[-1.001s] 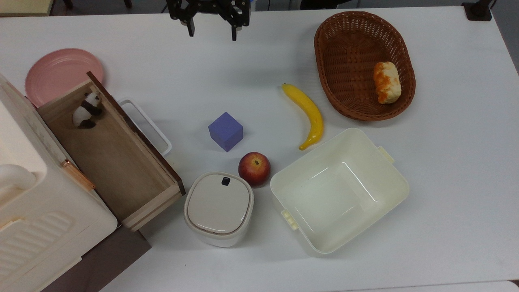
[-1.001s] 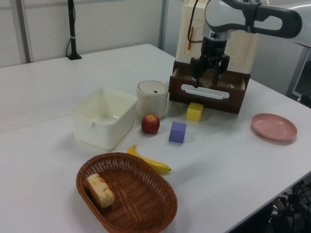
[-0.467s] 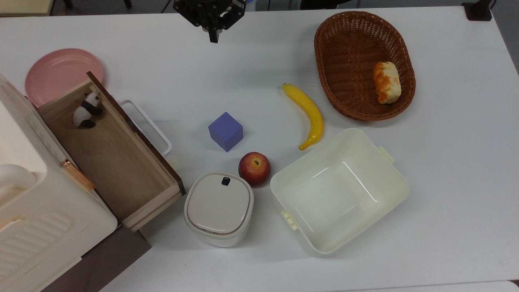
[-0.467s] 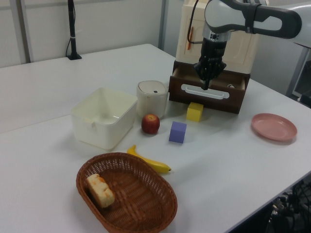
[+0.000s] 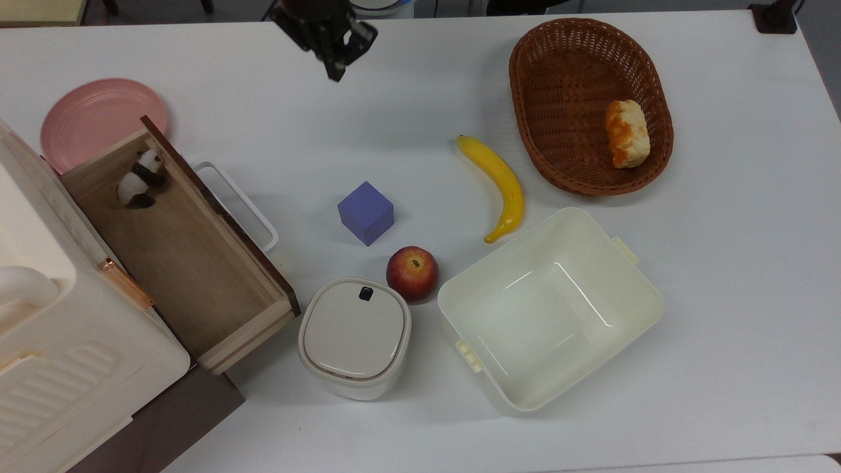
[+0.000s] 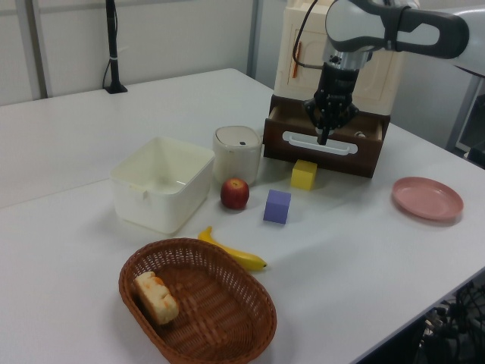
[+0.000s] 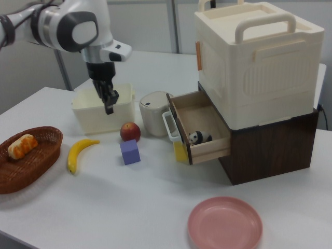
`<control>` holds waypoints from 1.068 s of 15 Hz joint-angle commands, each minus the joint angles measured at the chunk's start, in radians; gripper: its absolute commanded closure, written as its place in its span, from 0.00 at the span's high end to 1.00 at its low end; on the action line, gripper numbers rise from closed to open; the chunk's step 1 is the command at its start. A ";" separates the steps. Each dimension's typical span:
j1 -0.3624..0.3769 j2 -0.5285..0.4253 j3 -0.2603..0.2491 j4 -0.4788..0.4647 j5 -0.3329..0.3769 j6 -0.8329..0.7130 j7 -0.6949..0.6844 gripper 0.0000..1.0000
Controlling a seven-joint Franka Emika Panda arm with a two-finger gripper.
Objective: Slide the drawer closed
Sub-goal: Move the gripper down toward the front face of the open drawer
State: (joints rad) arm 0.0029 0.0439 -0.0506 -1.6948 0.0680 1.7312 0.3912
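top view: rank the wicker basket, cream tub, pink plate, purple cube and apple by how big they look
1. cream tub and wicker basket: nearly alike, the tub perhaps a little larger.
2. pink plate, partly hidden behind the drawer.
3. purple cube and apple: too alike to separate.

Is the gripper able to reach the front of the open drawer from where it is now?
Probably yes. The gripper, jaws shut, hangs above bare table, apart from the drawer. In the top view nothing lies between it and the white handle; the purple cube sits off to the side.
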 commanded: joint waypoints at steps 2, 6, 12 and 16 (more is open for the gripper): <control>0.003 0.098 -0.080 -0.003 0.003 0.164 0.047 0.00; -0.029 0.151 -0.106 -0.002 -0.002 0.312 0.070 0.00; -0.052 0.178 -0.104 -0.005 0.007 0.327 0.072 0.00; -0.057 0.223 -0.104 -0.003 0.012 0.346 0.069 0.00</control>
State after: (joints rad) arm -0.0567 0.2333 -0.1491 -1.6968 0.0677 2.0469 0.4500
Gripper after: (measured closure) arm 0.991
